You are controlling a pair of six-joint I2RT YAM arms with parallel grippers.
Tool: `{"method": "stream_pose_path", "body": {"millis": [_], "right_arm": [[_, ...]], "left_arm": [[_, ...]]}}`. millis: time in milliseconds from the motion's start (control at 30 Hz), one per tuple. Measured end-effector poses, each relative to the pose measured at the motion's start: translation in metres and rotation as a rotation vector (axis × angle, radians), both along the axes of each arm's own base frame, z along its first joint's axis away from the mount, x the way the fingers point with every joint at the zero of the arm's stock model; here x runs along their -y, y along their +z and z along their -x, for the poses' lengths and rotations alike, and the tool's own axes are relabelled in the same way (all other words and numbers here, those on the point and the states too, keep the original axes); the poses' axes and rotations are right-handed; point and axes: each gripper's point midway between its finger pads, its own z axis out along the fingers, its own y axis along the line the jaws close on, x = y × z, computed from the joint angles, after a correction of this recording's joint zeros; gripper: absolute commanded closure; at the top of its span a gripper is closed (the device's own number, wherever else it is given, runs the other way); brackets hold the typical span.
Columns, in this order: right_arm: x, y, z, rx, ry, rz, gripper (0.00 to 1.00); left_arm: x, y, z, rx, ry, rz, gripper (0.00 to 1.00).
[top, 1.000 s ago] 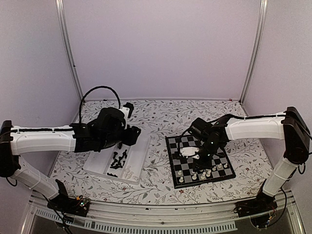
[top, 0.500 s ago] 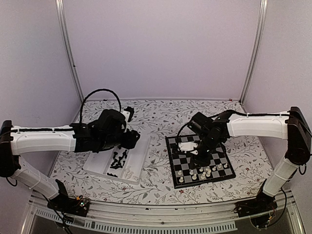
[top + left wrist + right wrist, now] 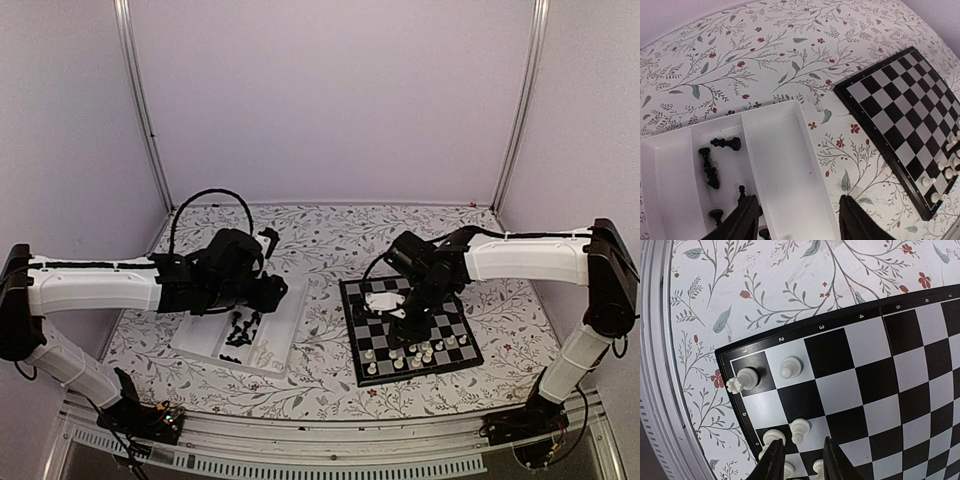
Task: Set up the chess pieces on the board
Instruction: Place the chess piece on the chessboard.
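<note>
Chess pieces are split between two places: the white ones stand in a loose cluster along the near edge of the board, and the black ones lie tumbled in the middle compartment of the clear tray on the flowered bench.

The right wrist view shows a white rook on the corner square, a pawn on the square beside it, and more white figures close under the fingers. The right tool hangs over the middle of the board. Its jaws are a little apart, with nothing pinched between them. A second ago it sat slightly nearer the white cluster. It drew back toward the far side half a second ago and has held that spot since.

The left tool hovers over the tray, its jaws partly open and empty. Over the last second it has crept a little to the right and nearer, from the tray's far rim to a spot above the compartments. The pieces themselves show no clear shift.
</note>
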Motion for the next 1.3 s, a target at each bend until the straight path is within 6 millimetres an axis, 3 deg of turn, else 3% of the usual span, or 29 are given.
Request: {"method": "stream_pose_path", "body": {"millis": [667,1167,1300], "right_arm": [[-0.006,-0.024,-0.003,-0.048,0.001,0.05,0.7],[-0.001,-0.026,-0.008,-0.016,-0.008,0.084,0.7],[-0.006,-0.019,-0.005,-0.044,-0.007,0.062,0.69]], "left_arm": [[0.003,-0.017,0.002,-0.04,-0.014,-0.029,0.43],[0.003,-0.024,0.002,-0.054,-0.016,-0.042,0.43],[0.003,-0.025,0.003,-0.058,-0.019,-0.043,0.49]]}}
